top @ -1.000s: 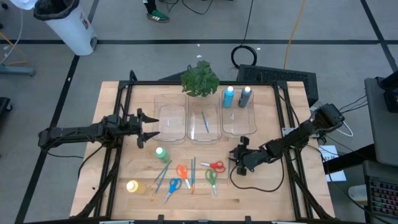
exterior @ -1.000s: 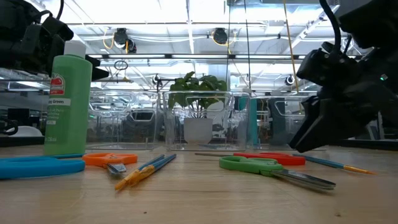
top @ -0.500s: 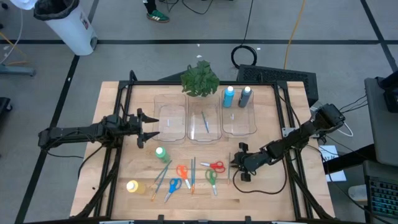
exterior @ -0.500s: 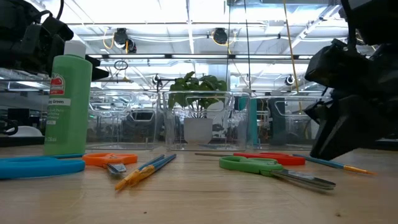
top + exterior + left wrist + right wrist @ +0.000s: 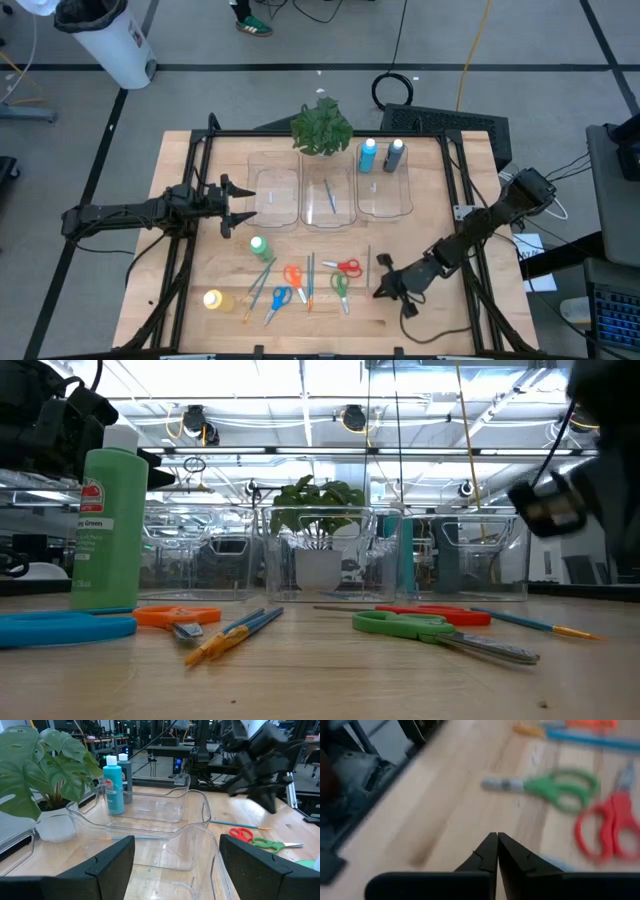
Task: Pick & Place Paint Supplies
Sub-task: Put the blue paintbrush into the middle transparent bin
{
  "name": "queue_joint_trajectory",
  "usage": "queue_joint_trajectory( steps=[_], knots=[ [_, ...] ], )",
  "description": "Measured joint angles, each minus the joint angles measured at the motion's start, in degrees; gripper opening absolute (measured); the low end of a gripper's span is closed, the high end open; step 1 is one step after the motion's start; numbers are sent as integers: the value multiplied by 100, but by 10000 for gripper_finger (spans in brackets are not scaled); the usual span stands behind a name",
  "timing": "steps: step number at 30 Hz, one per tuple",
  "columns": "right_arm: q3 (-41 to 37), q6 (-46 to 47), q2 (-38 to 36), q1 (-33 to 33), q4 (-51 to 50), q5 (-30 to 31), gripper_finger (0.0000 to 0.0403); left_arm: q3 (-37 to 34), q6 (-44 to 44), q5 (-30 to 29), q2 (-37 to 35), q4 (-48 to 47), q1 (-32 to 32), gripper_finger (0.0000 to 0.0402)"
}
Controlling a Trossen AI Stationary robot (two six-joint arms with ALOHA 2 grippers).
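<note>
While left gripper waits spread beside clear bins, we see right gripper pressed together, empty, low over table. Green scissors, red scissors lie nearby; blue bottles stand in right bin.

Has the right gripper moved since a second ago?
Yes. The right gripper has shifted toward the table's front edge, away from the red-handled scissors, and shut.

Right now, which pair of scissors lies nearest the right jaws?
The red-handled scissors, the rightmost pair; the green-handled scissors lie slightly farther from the right gripper.
</note>
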Motion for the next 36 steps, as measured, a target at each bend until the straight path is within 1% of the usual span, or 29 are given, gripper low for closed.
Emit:
queue_joint_trajectory(
  steps=[5,8,11,14,16,19,21,23,25,32,36],
  knots=[
    [1051,-744,0,-87,-1792,3,6,0,0,0,0,0,0,294],
    [1402,-1285,0,-201,-2402,-76,16,0,0,0,0,0,0,294],
    [1426,-1532,44,-342,-2400,-521,45,0,1,0,-2,0,0,294],
    [1435,-1416,340,-451,-2285,-655,90,0,2,0,0,0,0,294],
    [1428,-1464,627,-478,-2082,-881,123,0,0,-2,0,-2,0,294],
    [1428,-1661,1054,-579,-1613,-1421,163,0,2,-2,-2,-3,0,294],
    [1426,-1708,1203,-707,-1437,-1821,176,0,2,0,0,-3,0,294],
    [1426,-1702,1239,-835,-1444,-2044,180,0,2,-2,-2,-2,0,294],
    [1426,-1726,1237,-929,-1577,-2066,176,0,2,-1,0,0,0,294],
    [1437,-2621,1141,-1180,-2425,-2080,140,0,2,0,-2,-2,0,294],
    [1350,-2971,1233,-1209,-2346,-2059,121,0,2,-2,-2,-4,0,294]
  ],
)
